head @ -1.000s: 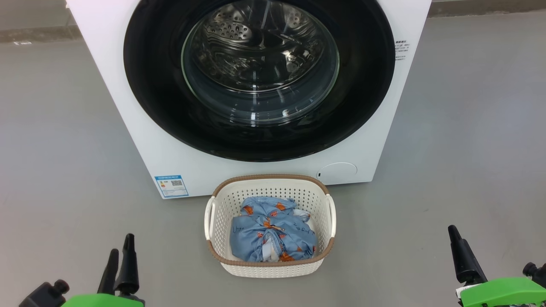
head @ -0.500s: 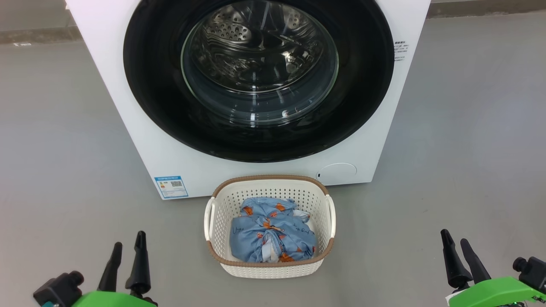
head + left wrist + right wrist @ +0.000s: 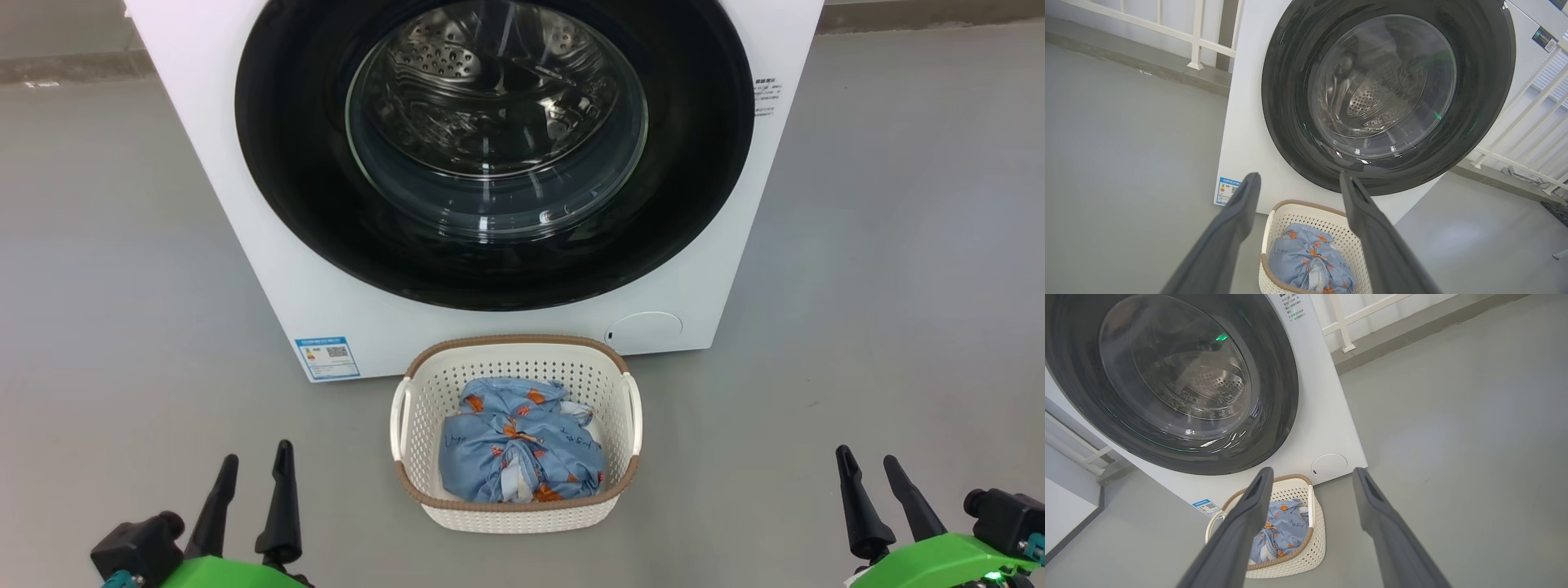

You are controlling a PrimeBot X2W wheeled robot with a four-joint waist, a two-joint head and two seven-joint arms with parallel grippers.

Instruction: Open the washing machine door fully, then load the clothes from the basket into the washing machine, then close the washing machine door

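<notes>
- the washing machine door is still shut, flush on the front of the washing machine. The drum behind the glass looks empty, so step one (opening) is not yet done.
- the basket stands on the floor just in front of the machine, centred under the door, between the blue sticker and the round flap.
- my read: it is parked there for a short lift into the drum, and it looks low enough for the door to swing over its rim.
- the clothes lie bunched in one bundle inside the basket, below the rim, nothing hanging over the edge.
- the left pincer is spread wide and holds nothing. It sits low, off the basket's left side and well apart from it, tips aimed toward the machine.
- the right pincer is likewise wide open and empty, further out on the basket's right.
- likely reason for that pose: both arms are kept outboard, leaving the basket and door unobstructed from the head view.
- the door is up and ahead of both pincers, well apart. In the left wrist view its lower rim sits between the fingers, with the basket right below.
- in the right wrist view the basket is partly behind one finger and the door is up and to the side.
- no handle or latch can be made out on the black ring, so I cannot tell which edge to pull.
</notes>
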